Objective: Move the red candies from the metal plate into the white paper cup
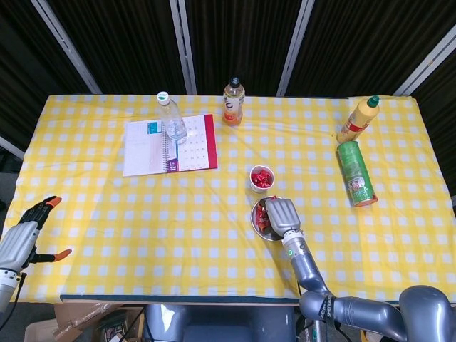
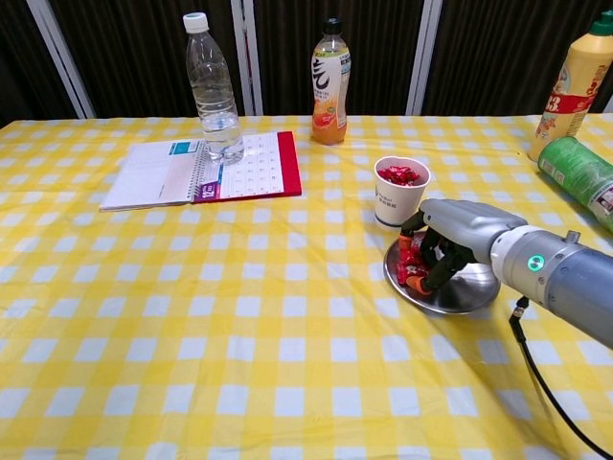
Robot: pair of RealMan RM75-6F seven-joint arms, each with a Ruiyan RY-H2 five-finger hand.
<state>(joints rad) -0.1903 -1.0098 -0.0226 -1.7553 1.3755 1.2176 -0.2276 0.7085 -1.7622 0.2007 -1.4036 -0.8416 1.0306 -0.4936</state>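
The metal plate [image 2: 473,290] [image 1: 254,221] lies just in front of the white paper cup [image 2: 401,196] [image 1: 261,179], which holds some red candies [image 2: 400,174]. More red candies [image 2: 412,270] [image 1: 261,218] are heaped on the plate's left side. My right hand [image 2: 458,235] [image 1: 282,212] is low over the plate, its fingers curled down around that heap and gripping candies. My left hand [image 1: 25,239] hovers over the table's front left edge, fingers spread and holding nothing; only the head view shows it.
A clear water bottle [image 2: 212,88] stands on an open notebook [image 2: 203,170] at the back left. An orange drink bottle [image 2: 329,83] stands behind the cup. At the right are a yellow squeeze bottle [image 2: 575,88] and a green can [image 2: 579,172] on its side.
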